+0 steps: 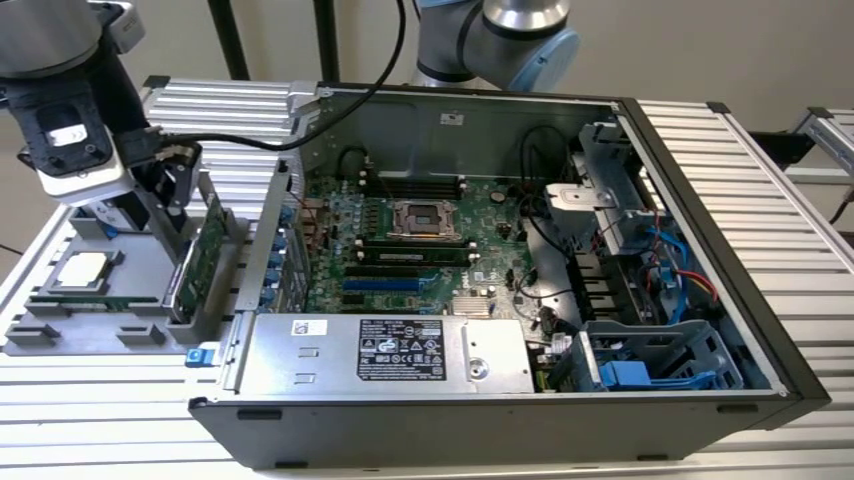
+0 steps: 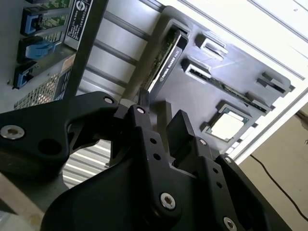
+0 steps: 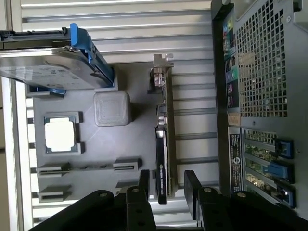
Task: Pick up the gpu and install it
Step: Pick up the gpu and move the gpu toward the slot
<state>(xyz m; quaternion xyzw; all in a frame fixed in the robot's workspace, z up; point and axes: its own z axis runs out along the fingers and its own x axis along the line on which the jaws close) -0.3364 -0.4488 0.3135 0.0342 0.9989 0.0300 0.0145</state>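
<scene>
The gpu is a green card standing on edge in a slot of the grey holder tray, on the exterior view's left beside the open computer case. In the first wrist view the gpu appears edge-on, its silver bracket at the far end. My gripper is open, one black finger on each side of the card's near end, with a small gap on both sides. The second wrist view shows the gripper just over the gpu.
The tray also holds a silver hard drive with blue rails and a square CPU chip. The case's metal wall stands right beside the tray. Inside are the motherboard with blue slots and a power supply.
</scene>
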